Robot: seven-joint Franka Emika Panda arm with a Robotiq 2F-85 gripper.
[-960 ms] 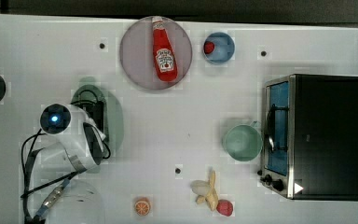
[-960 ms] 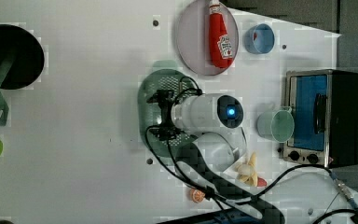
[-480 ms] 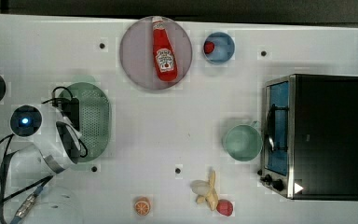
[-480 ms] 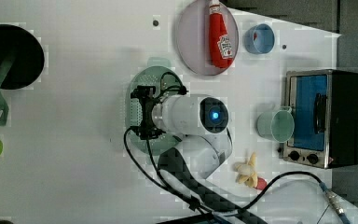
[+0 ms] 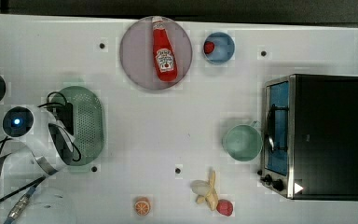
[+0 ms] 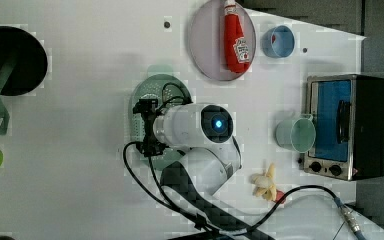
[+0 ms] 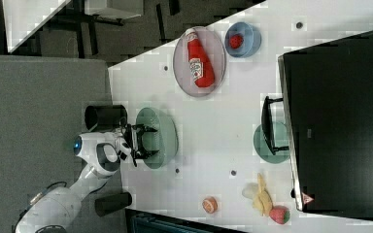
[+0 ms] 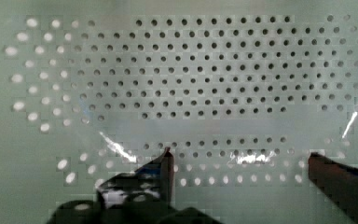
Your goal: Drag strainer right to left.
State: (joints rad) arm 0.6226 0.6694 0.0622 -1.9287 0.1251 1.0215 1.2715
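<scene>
The strainer (image 5: 91,121) is a pale mint-green oval colander full of small holes, lying at the top view's left side of the white table. My gripper (image 7: 151,141) reaches down into its bowl with both fingers spread wide. In the wrist view the gripper (image 8: 240,163) stands open over the perforated floor of the strainer (image 8: 214,70), and nothing is pinched between the fingers (image 8: 165,163). My arm covers part of the strainer (image 6: 152,90) in the left view.
A mauve plate (image 5: 135,56) holds a ketchup bottle (image 5: 164,49). A blue bowl (image 5: 223,51) has a strawberry in it. The green cup (image 5: 242,142) sits by the toaster oven (image 5: 321,135). A banana (image 5: 207,191) and orange (image 5: 142,205) lie near the front edge. A black pan (image 6: 10,60) is at the left view's left.
My arm and the strainer under it have slid toward the top view's left, most of the way in the first half second. The fingers stay spread.
</scene>
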